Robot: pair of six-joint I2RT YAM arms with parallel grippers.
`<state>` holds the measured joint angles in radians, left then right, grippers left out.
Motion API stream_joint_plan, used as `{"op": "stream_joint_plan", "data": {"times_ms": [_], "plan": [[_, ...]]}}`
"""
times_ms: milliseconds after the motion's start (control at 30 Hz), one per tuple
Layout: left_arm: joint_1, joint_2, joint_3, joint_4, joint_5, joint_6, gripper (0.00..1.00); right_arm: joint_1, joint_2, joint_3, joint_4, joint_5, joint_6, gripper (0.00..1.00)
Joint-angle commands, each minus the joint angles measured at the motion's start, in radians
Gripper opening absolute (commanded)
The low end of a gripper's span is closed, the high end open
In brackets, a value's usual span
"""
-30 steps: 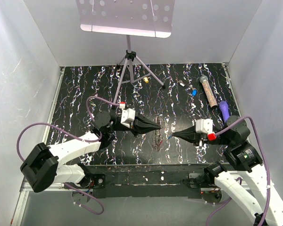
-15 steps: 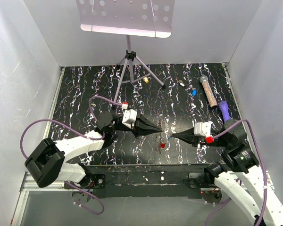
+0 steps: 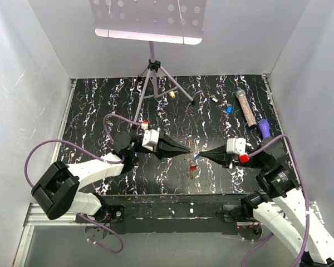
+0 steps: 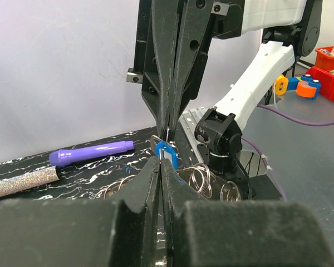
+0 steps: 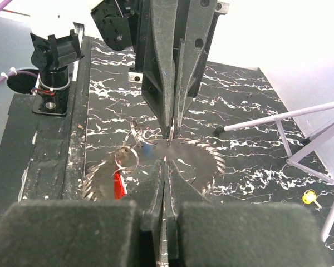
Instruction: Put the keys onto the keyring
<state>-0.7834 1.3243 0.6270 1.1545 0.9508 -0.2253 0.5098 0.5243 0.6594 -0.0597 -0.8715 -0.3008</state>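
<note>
The two gripper tips meet nose to nose above the front middle of the mat. My left gripper (image 3: 186,151) (image 4: 160,162) is shut on a thin loop of the keyring (image 5: 134,137), whose wire rings (image 4: 198,178) dangle below the tips. A red key (image 3: 193,165) (image 5: 118,186) hangs from those rings. My right gripper (image 3: 203,154) (image 5: 166,164) is shut, with a blue key (image 4: 167,153) at its tip, right against the left fingertips. Another blue key (image 3: 229,109) and a yellow key (image 3: 172,94) (image 5: 309,196) lie far back on the mat.
A glittery tube (image 3: 245,107) and a purple pen (image 3: 264,129) lie at the right back of the mat. A music stand (image 3: 152,67) stands on tripod legs at the back middle. White walls close in three sides.
My right gripper has moved left and slightly back, closing the gap to the left gripper's tip. The red key and rings still hang below the tips.
</note>
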Motion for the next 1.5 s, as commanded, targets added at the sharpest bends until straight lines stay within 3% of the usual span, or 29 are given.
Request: {"op": "stream_joint_plan", "data": {"times_ms": [0,567,1467], "plan": [[0.004,-0.017,-0.006,0.047,-0.029,0.02,0.0,-0.004,0.014,0.002,0.11,-0.009,0.042,0.01],[-0.007,0.016,-0.026,0.175,-0.119,-0.063,0.0,0.01,0.062,0.013,0.167,0.025,0.069,0.01],[-0.017,-0.007,-0.039,0.137,-0.158,-0.009,0.0,0.016,0.082,0.026,0.187,0.019,0.12,0.01]]}}
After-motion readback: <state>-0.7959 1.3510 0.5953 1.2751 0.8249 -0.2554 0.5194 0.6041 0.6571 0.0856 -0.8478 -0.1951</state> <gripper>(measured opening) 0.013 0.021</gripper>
